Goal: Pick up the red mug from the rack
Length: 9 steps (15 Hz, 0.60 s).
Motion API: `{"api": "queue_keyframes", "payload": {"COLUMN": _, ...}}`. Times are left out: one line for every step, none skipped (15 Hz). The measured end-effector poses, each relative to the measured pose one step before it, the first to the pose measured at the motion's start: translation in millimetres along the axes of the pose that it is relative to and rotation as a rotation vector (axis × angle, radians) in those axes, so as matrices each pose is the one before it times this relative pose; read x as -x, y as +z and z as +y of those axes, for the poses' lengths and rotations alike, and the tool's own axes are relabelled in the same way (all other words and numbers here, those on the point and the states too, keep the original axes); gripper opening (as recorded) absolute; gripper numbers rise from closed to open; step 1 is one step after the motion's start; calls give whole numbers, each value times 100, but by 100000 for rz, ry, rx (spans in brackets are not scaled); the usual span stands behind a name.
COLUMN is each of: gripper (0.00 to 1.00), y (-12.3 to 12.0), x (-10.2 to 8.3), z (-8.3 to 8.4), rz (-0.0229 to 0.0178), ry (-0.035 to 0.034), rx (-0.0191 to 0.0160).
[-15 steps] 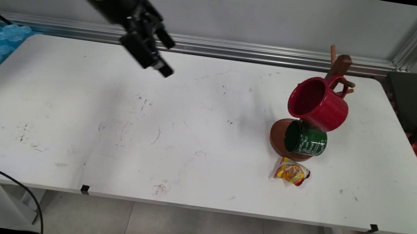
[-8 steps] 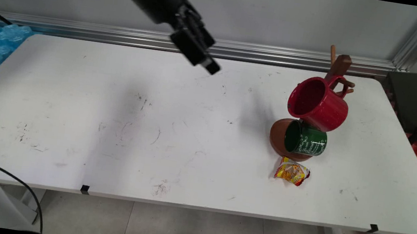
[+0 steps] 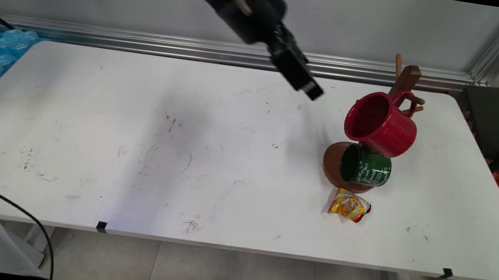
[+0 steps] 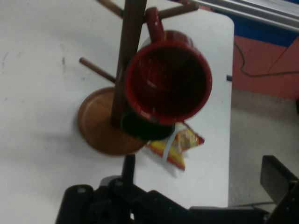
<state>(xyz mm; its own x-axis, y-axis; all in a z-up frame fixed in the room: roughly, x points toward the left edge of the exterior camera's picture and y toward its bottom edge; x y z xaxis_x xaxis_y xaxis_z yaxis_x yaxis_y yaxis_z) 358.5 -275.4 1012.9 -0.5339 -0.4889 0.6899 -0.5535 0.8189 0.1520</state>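
My arm reaches in from the upper left, raised high above the table. My gripper [image 3: 312,92] points down and to the right, carrying nothing, its black linkage showing along the hand view's bottom edge.

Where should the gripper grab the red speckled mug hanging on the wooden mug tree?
Probably the red speckled mug's rim wall, one finger inside, coming from the table's left: its mouth faces that way, while its handle is hooked on the wooden mug tree's peg.
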Motion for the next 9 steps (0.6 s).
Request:
{"api": "queue_keyframes", "payload": {"gripper": 100, "y": 836, "x": -394, "z": 102, "rz": 636, "ry": -575, "rx": 500}}
{"api": "queue_keyframes", "payload": {"gripper": 100, "y": 1047, "x": -433, "z": 110, "rz": 599, "ry": -712, "rx": 715}}
{"api": "queue_keyframes", "payload": {"gripper": 100, "y": 561, "x": -213, "z": 56, "rz": 315, "ry": -414, "rx": 356}}
{"api": "queue_keyframes", "payload": {"gripper": 100, "y": 811, "x": -285, "z": 97, "rz": 432, "ry": -649, "rx": 605}}
{"api": "queue_keyframes", "payload": {"gripper": 100, "y": 546, "x": -160, "z": 73, "rz": 188, "ry": -473, "rx": 487}}
{"api": "queue_keyframes", "payload": {"gripper": 100, "y": 802, "x": -199, "z": 133, "rz": 286, "ry": -905, "rx": 822}}
{"api": "queue_keyframes", "payload": {"gripper": 100, "y": 943, "x": -243, "z": 166, "rz": 255, "ry": -929, "rx": 1011}}
{"api": "queue_keyframes", "payload": {"gripper": 100, "y": 886, "x": -171, "z": 155, "rz": 177, "ry": -1002, "rx": 905}}
{"api": "queue_keyframes", "payload": {"gripper": 100, "y": 728, "x": -110, "z": 124, "rz": 173, "ry": -778, "rx": 611}}
